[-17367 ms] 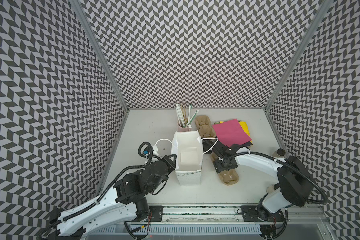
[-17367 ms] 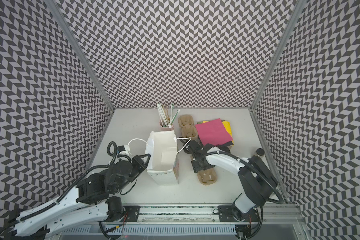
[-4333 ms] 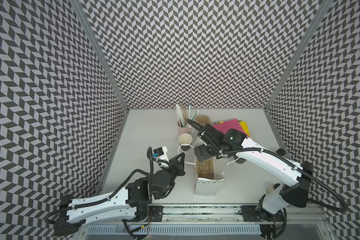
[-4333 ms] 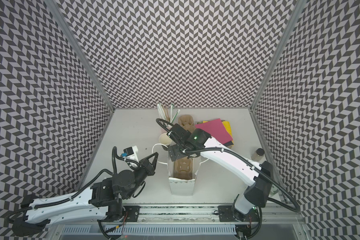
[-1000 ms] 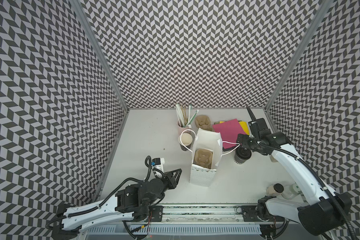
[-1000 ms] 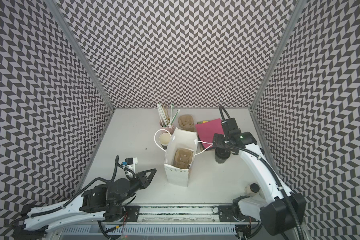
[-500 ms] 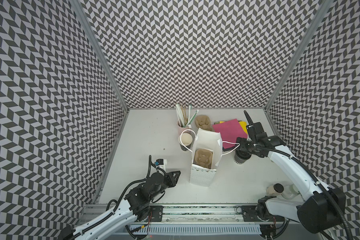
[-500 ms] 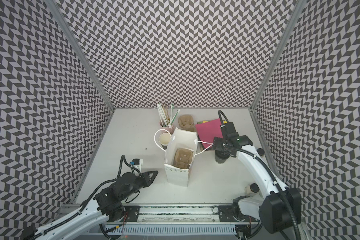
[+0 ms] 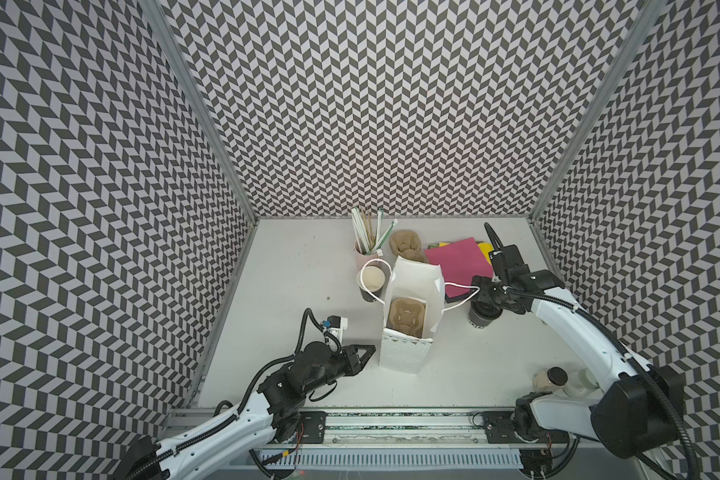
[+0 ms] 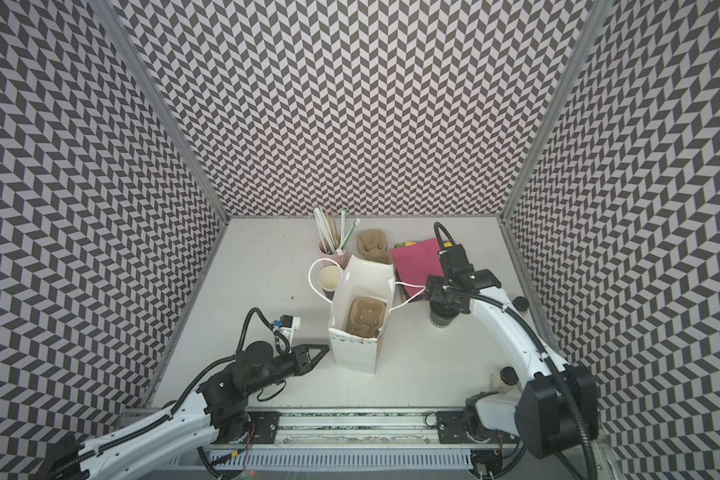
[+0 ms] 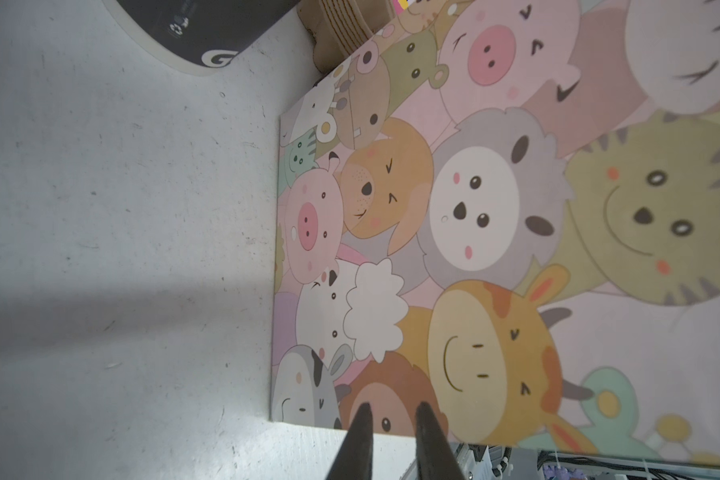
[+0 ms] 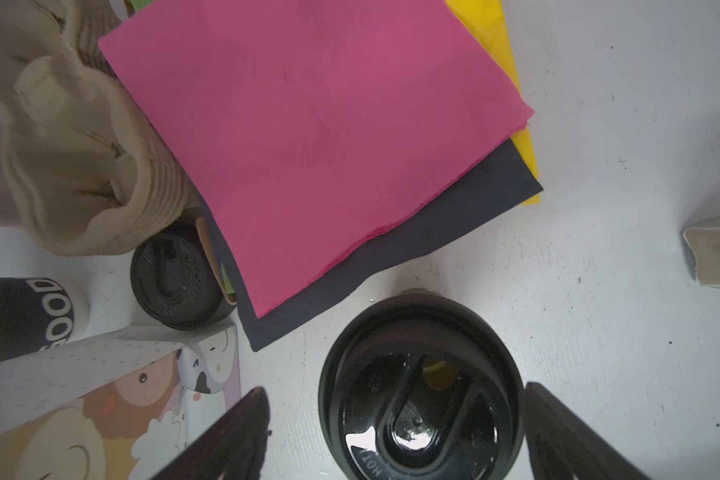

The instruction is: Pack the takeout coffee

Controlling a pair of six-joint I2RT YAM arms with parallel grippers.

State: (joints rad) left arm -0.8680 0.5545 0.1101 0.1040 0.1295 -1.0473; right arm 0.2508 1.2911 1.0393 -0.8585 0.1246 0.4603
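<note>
Black-and-white chevron walls (image 9: 391, 104) close in three sides, with grey metal posts at the back corners. The table (image 9: 300, 257) is pale grey-white and matt. In the left wrist view it is flecked with small dark scuffs and scratches.

With 12 o'clock at the back wall, the bag (image 9: 400, 355) stands upright and open at the table's centre. Its broad side (image 11: 474, 228) is printed with pastel cartoon animals: pigs, a koala, a tiger, a giraffe. A tan pulp carrier (image 9: 406, 318) lies in its bottom.

The napkins (image 9: 458, 257) lie at 1 o'clock of the bag, pink over dark grey over yellow.

The left gripper (image 9: 370, 350) sits at 8 o'clock of the bag, just beside its near left corner. Its fingers (image 11: 360, 432) are a narrow slit apart with nothing between them.

The right gripper (image 12: 393, 388) hangs over the coffee. Its fingers (image 12: 233, 432) are spread wide on either side of the lid, and table shows between the left finger and the lid.

The coffee (image 9: 481, 322) stands upright on the table at 3 o'clock of the bag, outside it and just beside the dark napkin's corner. Its black lid (image 12: 420, 365) is embossed "HOT".

The cup (image 9: 373, 278), lidless and cream inside, stands at 11 o'clock of the bag. Its dark side shows a white "G" and a recycling mark in the left wrist view (image 11: 200, 33), and "OOD" in the right wrist view.

Two bottles (image 9: 551, 379) stand at 4 o'clock, by the right arm's base.
</note>
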